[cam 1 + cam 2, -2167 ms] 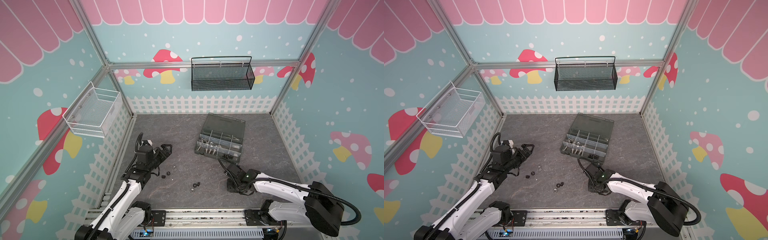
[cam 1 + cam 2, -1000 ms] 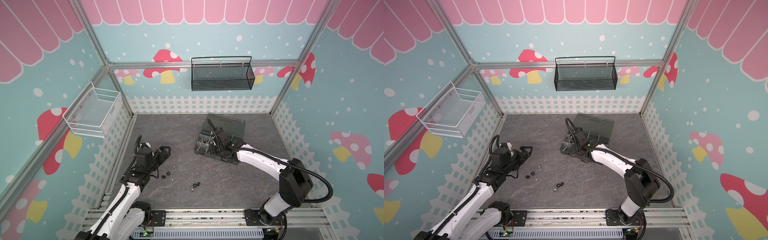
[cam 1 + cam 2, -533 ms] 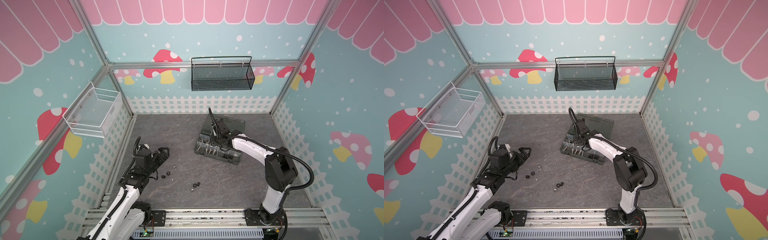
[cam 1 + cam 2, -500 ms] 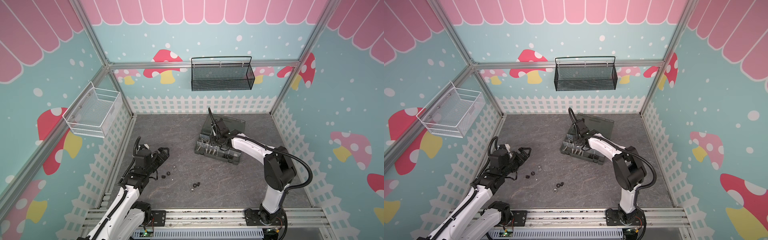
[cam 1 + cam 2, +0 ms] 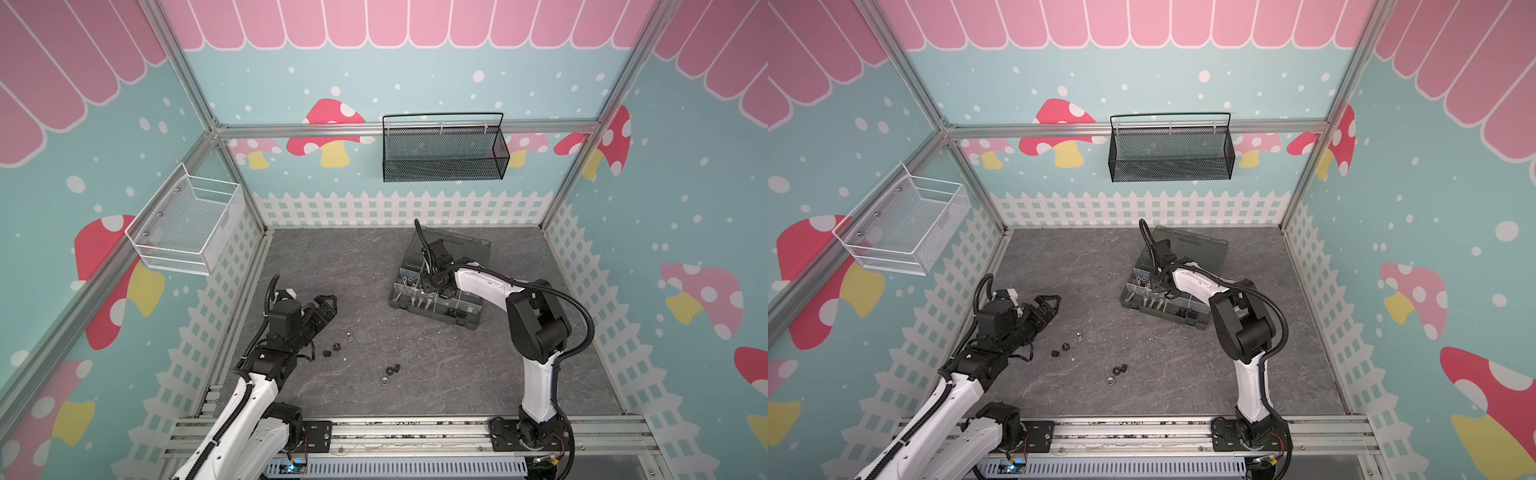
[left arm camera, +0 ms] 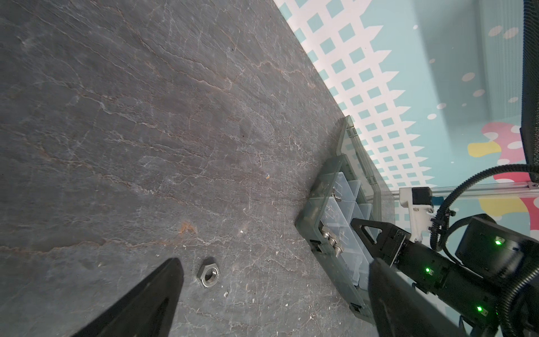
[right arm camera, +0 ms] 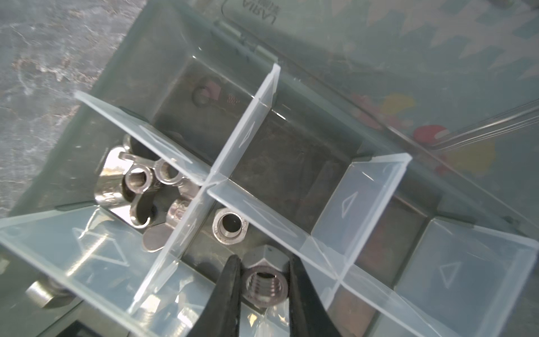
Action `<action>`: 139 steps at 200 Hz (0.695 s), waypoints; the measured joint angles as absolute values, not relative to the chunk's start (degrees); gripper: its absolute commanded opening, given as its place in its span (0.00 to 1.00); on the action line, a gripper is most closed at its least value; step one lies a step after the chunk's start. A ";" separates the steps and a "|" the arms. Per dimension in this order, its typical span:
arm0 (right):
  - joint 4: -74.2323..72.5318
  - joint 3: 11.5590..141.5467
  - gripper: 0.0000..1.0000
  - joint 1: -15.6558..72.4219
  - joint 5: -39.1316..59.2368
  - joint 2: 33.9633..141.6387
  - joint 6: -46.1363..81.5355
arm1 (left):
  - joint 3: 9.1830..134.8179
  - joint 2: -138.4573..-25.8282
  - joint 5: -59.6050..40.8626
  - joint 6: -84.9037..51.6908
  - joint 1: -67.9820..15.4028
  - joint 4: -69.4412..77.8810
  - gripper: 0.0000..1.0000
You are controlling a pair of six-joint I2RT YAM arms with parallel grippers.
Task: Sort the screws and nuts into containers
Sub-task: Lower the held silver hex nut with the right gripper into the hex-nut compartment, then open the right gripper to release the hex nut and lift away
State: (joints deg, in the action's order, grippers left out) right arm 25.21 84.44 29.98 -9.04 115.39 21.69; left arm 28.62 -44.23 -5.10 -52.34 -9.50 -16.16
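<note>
The dark grey organiser box (image 5: 432,314) (image 5: 1158,312) lies open at mid floor, its containers split by translucent dividers (image 7: 248,128). My right gripper (image 7: 263,261) (image 5: 432,279) (image 5: 1157,283) reaches down into one compartment, shut on a silver hex nut (image 7: 266,284). A second silver nut (image 7: 230,227) lies in that compartment, and wing nuts (image 7: 137,181) fill the neighbouring one. Silver screws (image 5: 417,301) lie in the front row. My left gripper (image 6: 275,262) (image 5: 328,309) (image 5: 1048,307) hangs open and empty well above the floor, beside a loose silver nut (image 6: 208,272) (image 5: 348,334).
Loose black nuts (image 5: 337,345) (image 5: 327,353) (image 5: 394,369) and a silver nut (image 5: 386,380) lie scattered on the grey floor. The box's smoky lid (image 5: 465,249) leans back behind it. A black mesh basket (image 5: 444,151) and a white wire basket (image 5: 187,226) hang on the walls.
My right arm has swung from the front of the floor up to the organiser box and its elbow has shifted left in the last half second. The left arm has drawn back slightly.
</note>
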 measured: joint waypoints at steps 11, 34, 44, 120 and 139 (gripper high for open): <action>25.23 84.75 0.18 29.98 -8.97 115.81 21.50 | 28.53 -44.05 -4.97 -52.34 -9.50 -16.51 1.00; 25.23 84.99 0.26 29.98 -8.47 116.18 21.37 | 28.51 -43.92 -4.82 -52.31 -9.50 -17.10 1.00; 25.26 85.06 0.29 29.98 -8.34 116.18 21.34 | 28.51 -43.92 -4.69 -52.31 -9.50 -17.26 1.00; 25.26 85.17 0.34 29.98 -7.90 116.16 20.97 | 28.51 -43.27 -4.51 -52.31 -9.50 -17.87 1.00; 25.41 85.27 0.33 29.98 -7.79 116.16 20.95 | 28.51 -43.11 -4.49 -52.31 -9.50 -17.89 1.00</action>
